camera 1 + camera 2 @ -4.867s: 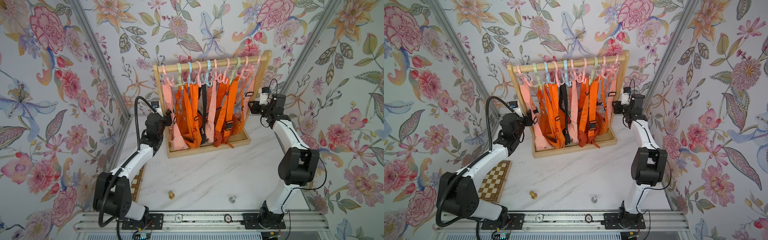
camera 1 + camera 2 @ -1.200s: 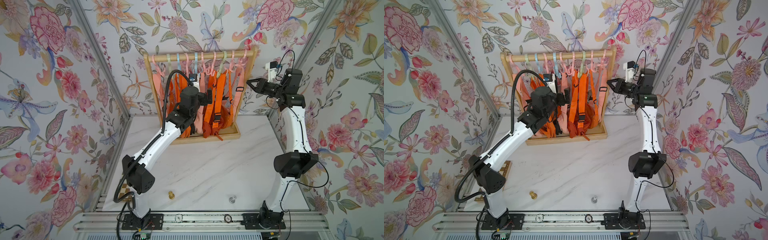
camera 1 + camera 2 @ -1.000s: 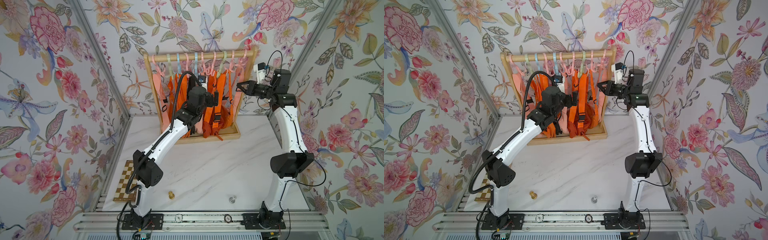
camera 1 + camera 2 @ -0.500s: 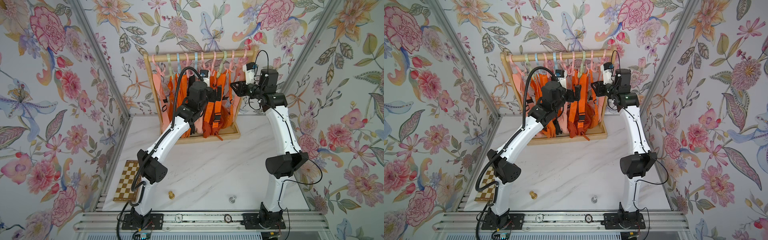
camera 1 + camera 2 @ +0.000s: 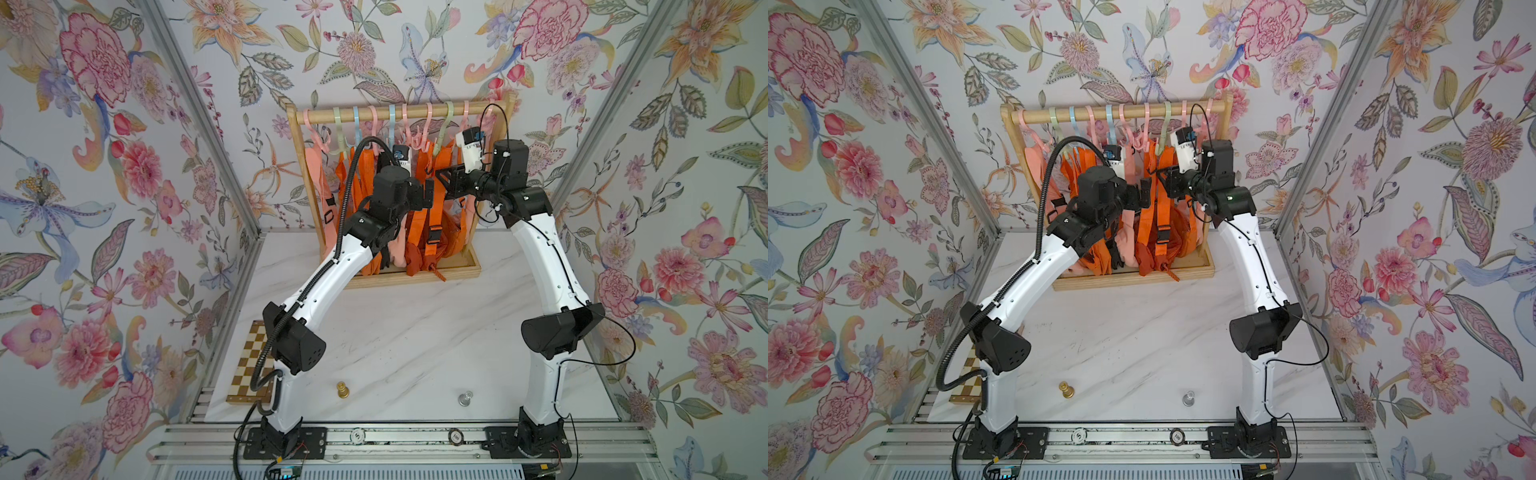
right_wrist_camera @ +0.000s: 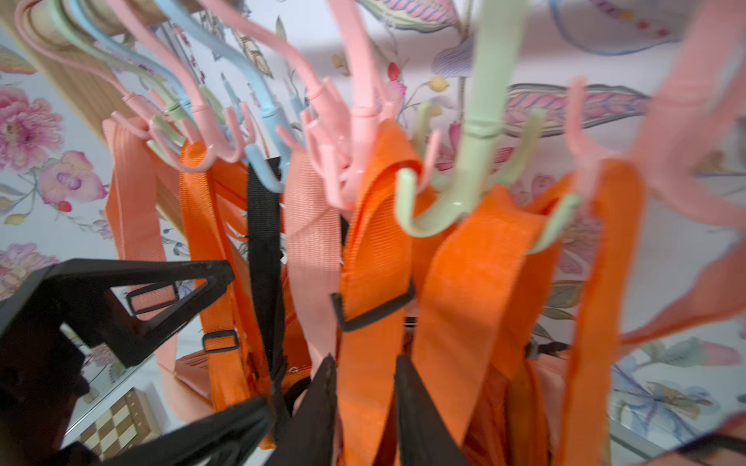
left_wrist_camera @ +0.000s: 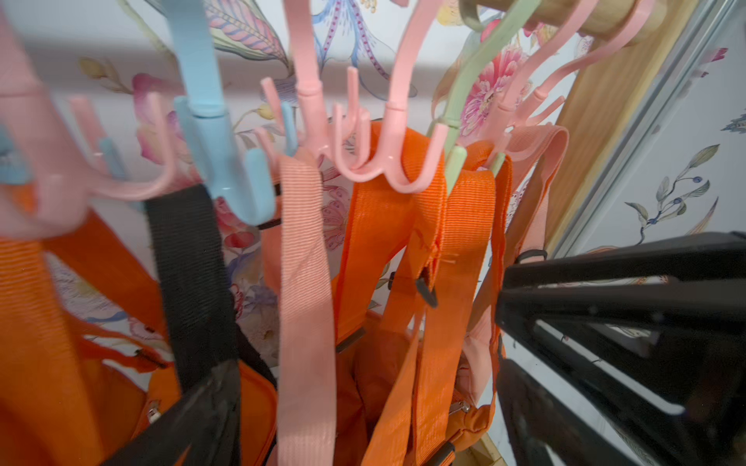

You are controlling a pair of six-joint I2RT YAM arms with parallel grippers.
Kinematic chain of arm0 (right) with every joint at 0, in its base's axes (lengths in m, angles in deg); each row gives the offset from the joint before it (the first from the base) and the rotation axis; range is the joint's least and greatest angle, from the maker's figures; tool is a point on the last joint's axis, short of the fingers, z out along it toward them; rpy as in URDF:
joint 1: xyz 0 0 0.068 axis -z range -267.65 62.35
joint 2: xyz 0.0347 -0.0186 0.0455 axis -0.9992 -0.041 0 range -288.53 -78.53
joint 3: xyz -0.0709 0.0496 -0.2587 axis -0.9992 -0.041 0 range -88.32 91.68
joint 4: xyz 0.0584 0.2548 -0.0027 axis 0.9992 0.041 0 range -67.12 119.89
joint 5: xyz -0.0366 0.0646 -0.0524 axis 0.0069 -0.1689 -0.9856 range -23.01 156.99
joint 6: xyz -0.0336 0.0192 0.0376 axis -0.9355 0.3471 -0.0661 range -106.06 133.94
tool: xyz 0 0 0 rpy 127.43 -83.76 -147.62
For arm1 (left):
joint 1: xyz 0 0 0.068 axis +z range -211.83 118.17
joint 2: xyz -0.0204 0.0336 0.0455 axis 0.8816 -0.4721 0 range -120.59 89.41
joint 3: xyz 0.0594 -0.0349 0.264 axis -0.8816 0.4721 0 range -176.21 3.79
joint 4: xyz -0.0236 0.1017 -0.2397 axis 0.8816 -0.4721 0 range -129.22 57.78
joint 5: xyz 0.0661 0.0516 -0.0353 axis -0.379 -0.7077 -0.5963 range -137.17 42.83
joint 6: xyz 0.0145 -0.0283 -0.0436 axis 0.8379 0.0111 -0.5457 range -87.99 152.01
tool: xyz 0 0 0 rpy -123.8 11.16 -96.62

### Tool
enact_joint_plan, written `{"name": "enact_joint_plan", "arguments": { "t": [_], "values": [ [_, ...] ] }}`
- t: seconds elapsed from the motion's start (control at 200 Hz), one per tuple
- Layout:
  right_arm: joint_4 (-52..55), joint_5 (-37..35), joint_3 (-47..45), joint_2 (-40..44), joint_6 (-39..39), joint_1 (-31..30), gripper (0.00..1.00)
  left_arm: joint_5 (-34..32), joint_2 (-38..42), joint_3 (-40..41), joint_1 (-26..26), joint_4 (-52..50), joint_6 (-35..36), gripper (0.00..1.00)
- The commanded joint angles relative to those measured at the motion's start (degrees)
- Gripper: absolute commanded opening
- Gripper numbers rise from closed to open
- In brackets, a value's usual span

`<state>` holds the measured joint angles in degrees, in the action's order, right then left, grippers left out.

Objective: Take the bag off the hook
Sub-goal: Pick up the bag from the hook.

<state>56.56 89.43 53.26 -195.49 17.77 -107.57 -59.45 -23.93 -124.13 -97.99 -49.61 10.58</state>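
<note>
- The orange strap of an orange bag hangs between the right gripper's jaws. They stand narrow, one at each edge; I cannot tell whether they pinch it.
- The strap's top loops over a pink hook on the wooden rack, at the back of the surface.
- The left gripper is just beside, jaws wide, holding nothing.

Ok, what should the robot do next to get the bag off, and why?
Probably close the right tool on the orange strap it straddles. That strap seems to hang on a pink hook, and a firm grip isn't clear, so lifting now might slip.
</note>
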Motion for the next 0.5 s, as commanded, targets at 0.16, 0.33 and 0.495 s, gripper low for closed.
{"name": "enact_joint_plan", "arguments": {
  "t": [0.16,0.33,0.495],
  "values": [
    [-1.1,-1.4,-0.6,2.1,-0.9,-7.5,0.28,-4.6,20.0,19.6,10.0,4.6,-2.9,1.00],
    [-3.1,0.5,-0.8,1.5,1.3,-11.6,0.30,-3.7,26.6,25.5,16.4,2.8,-3.7,1.00],
    [-4.2,3.1,-0.7,0.3,2.6,-15.4,0.50,-2.4,29.6,27.9,22.0,-0.1,-4.7,0.99]
  ]
}}
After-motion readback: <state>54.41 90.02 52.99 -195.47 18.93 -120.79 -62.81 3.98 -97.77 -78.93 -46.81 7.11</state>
